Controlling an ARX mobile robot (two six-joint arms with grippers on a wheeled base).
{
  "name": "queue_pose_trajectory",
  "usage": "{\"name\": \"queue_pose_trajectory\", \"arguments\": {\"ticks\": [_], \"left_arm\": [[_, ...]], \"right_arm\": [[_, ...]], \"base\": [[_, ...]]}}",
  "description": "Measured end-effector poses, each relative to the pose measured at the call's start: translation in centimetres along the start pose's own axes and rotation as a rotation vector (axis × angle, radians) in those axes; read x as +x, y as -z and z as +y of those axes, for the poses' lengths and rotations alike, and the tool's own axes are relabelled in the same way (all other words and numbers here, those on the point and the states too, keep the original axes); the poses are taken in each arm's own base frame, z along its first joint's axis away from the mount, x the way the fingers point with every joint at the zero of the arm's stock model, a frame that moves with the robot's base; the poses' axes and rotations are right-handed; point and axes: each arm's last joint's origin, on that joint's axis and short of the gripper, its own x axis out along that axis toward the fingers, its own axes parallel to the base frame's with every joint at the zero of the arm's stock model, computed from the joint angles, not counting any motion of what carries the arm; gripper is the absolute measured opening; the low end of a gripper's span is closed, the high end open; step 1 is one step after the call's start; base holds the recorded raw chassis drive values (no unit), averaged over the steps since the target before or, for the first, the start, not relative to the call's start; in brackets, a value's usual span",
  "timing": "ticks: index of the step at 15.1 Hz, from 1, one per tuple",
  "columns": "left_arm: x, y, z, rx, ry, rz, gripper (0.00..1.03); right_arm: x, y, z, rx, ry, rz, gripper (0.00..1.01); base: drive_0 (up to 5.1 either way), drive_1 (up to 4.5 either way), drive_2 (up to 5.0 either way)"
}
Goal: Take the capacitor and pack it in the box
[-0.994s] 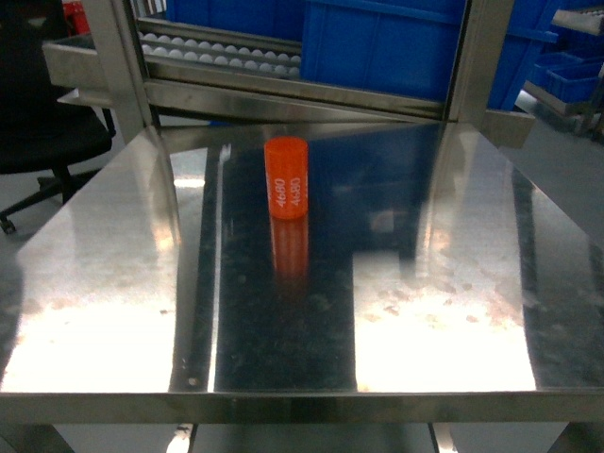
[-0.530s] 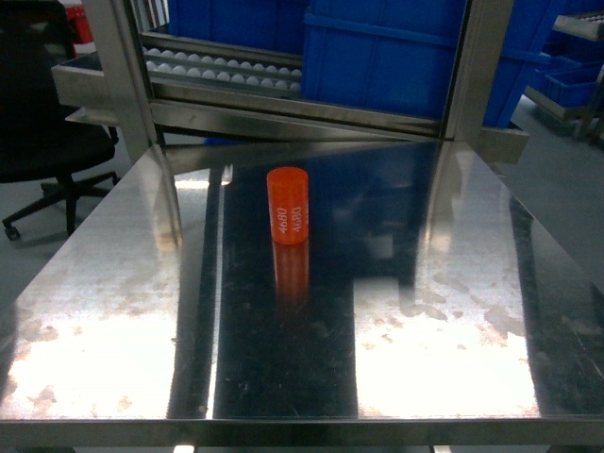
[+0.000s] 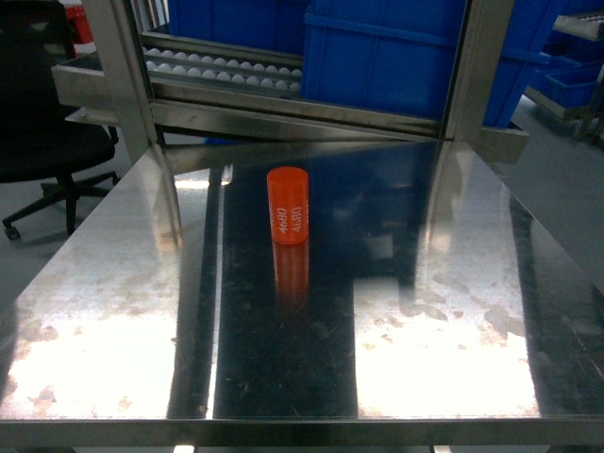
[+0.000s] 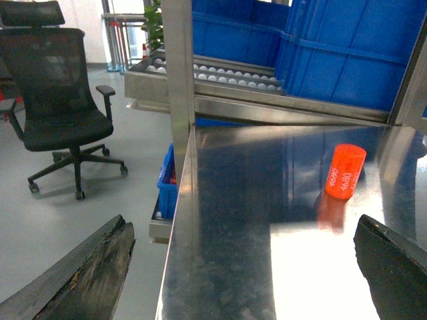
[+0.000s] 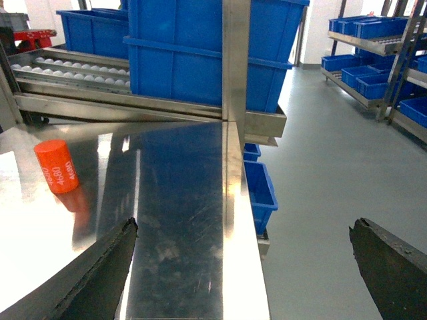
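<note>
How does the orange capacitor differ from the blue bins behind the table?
The capacitor is small, orange and round; the blue bins are large and box-shaped. The capacitor stands alone on the steel table and carries white "4680" print; the bins sit on the rack behind, unmarked.

Left gripper [image 4: 243,267]: two black fingers [image 4: 87,273], worn, scuffed edges. Right gripper [image 5: 240,267]: black, same wear.

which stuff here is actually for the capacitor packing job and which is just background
For the job:
- capacitor, orange, upright on the steel table
- left gripper and right gripper, both open
(no box in view)

Just around:
- blue bins
- roller rack
- office chair
</note>
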Motion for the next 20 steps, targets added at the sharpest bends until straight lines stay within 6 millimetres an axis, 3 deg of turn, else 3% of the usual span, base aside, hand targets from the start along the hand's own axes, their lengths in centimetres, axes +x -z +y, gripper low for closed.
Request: {"name": "queue_pose_trajectory", "arguments": {"ticks": [3, 5, 7, 8, 11, 14, 20], "left_arm": [[1.5, -0.2, -0.6, -0.022, -0.058, 0.079, 0.98], [5.1, -2.8, -1.0, -0.064, -0.010, 0.005, 0.98], [10.3, -4.7, -3.5, -0.052, 0.153, -0.049, 0.98], [12.9, -4.0, -4.8, -0.035, 0.206, -0.017, 0.98], [17.8, -1.1, -7.6, 0.005, 0.279, 0.068, 0.98], [20.9, 2.8, -10.5, 0.031, 0.352, 0.158, 0.98], [26.3, 6.6, -13.2, 0.041, 0.394, 0.191, 0.98]], "right_arm": [[0.0, 0.0, 0.0, 0.000, 0.000, 0.000, 0.98], [0.0, 0.0, 0.0, 0.000, 0.000, 0.000, 0.98], [0.0, 0.0, 0.0, 0.000, 0.000, 0.000, 0.98], [0.0, 0.0, 0.0, 0.000, 0.000, 0.000, 0.98], [0.0, 0.0, 0.0, 0.000, 0.000, 0.000, 0.98], [0.0, 0.0, 0.0, 0.000, 0.000, 0.000, 0.98], [0.0, 0.0, 0.0, 0.000, 0.000, 0.000, 0.98]], "base": [[0.0, 0.00, 0.0], [0.0, 0.00, 0.0], [0.0, 0.00, 0.0], [0.0, 0.00, 0.0], [0.0, 0.00, 0.0], [0.0, 0.00, 0.0], [0.0, 0.00, 0.0]]}}
